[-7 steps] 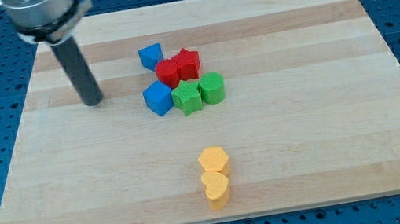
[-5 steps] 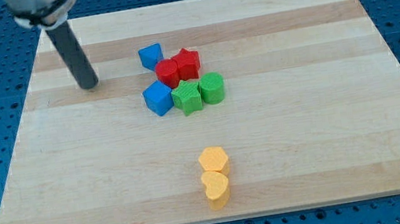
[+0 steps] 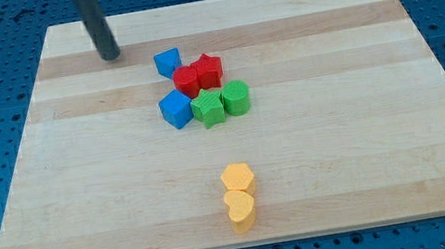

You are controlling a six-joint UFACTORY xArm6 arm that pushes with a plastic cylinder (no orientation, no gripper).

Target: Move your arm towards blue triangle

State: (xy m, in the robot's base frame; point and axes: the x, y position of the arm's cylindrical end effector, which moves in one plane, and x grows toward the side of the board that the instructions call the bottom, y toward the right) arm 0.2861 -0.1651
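My tip (image 3: 111, 56) has swung up and toward the view's right since the earlier frames, leaving the board's left middle and now sitting near the top edge of the wooden board (image 3: 385, 144). There is no claw on this rig at all, just the bare dark rod, so nothing opens, closes or grips. Just off to the tip's right and a touch lower sits the blue triangle (image 3: 166, 63), at the upper-left corner of the central cluster, apart from the tip with bare wood between them. Behind it come the red round block (image 3: 187, 81) and the red star (image 3: 209, 70), then the blue cube (image 3: 175, 110), the green star (image 3: 209, 108) and the green round block (image 3: 236, 98) below. Well down the board, two yellow blocks (image 3: 239, 194) sit touching, one a heart. I'd call this the closing approach, most of the way done. The next move looks like a short slide right and slightly down, stopping beside the triangle without shoving it into the red blocks.
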